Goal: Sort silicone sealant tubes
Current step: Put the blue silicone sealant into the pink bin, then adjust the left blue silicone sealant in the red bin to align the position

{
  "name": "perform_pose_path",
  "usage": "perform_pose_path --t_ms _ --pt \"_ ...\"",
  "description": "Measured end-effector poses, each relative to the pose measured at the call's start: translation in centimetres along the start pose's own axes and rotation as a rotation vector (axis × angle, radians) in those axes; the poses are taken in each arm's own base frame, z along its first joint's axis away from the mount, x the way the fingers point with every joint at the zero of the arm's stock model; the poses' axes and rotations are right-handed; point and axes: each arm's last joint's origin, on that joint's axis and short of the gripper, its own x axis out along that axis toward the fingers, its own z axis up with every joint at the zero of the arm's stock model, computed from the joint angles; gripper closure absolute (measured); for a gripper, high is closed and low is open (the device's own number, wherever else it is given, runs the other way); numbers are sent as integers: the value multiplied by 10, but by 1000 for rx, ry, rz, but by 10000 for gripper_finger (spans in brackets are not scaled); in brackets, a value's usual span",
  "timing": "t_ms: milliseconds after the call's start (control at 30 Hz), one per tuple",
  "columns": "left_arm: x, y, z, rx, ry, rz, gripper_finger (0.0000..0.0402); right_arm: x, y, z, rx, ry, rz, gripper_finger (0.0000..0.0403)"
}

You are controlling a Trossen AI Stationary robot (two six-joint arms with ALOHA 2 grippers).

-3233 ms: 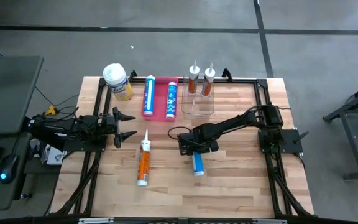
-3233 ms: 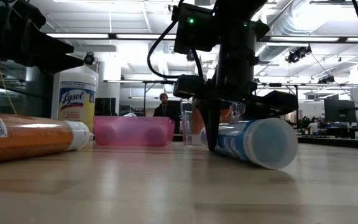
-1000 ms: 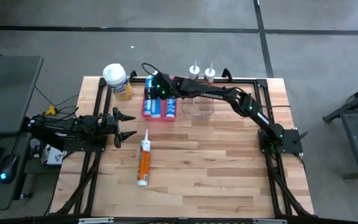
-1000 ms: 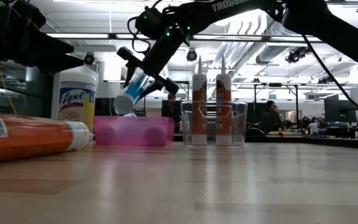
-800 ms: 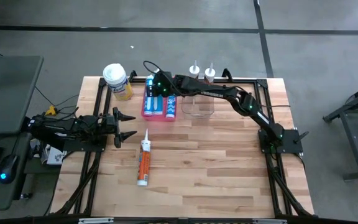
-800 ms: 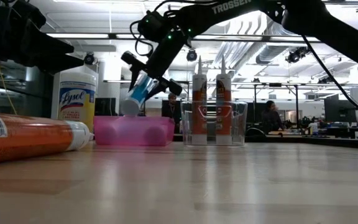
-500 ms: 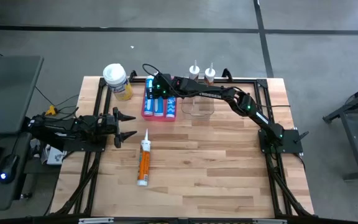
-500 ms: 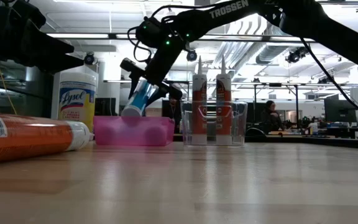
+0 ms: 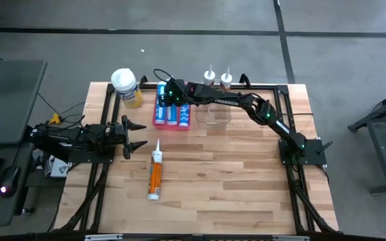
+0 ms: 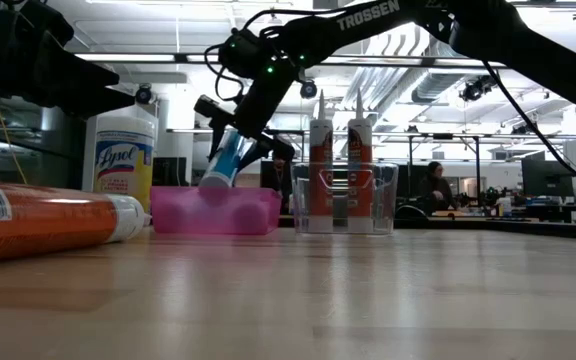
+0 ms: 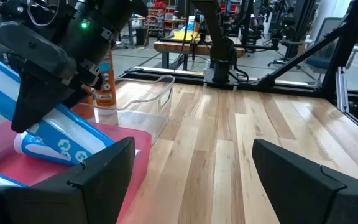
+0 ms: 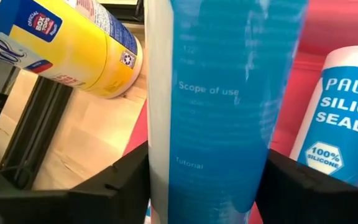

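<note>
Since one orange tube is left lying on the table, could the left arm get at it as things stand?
Probably yes. The orange tube lies alone on bare wood, just ahead of the left gripper, whose fingers stand open. Nothing lies between them, and the right gripper is busy over the pink tray.

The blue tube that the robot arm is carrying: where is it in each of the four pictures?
High view: the blue tube lies over the pink tray, under the right gripper.
Low view: tilted above the tray.
Left wrist view: at left, slanting into the tray.
Right wrist view: fills the centre.
Shared landmark: the pink tray.
</note>
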Motion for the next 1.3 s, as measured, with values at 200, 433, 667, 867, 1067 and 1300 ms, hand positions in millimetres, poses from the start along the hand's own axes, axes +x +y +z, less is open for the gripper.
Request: perform_pose_path --t_ms 200,433,667,867,1067,1300 --pt "0 0 0 0 0 0 82 0 1 0 4 3 12 95" --pt "0 0 0 0 0 0 82 -1 3 -3 22 17 24 85" --pt "0 0 0 0 0 0 82 -2 8 -6 20 22 61 83" --pt "0 0 0 0 0 0 82 -3 17 -7 29 2 120 83" --pt "0 0 0 0 0 0 82 -5 23 -7 21 -50 155 82" --pt "0 0 0 0 0 0 82 -4 34 -2 -20 -124 269 82"
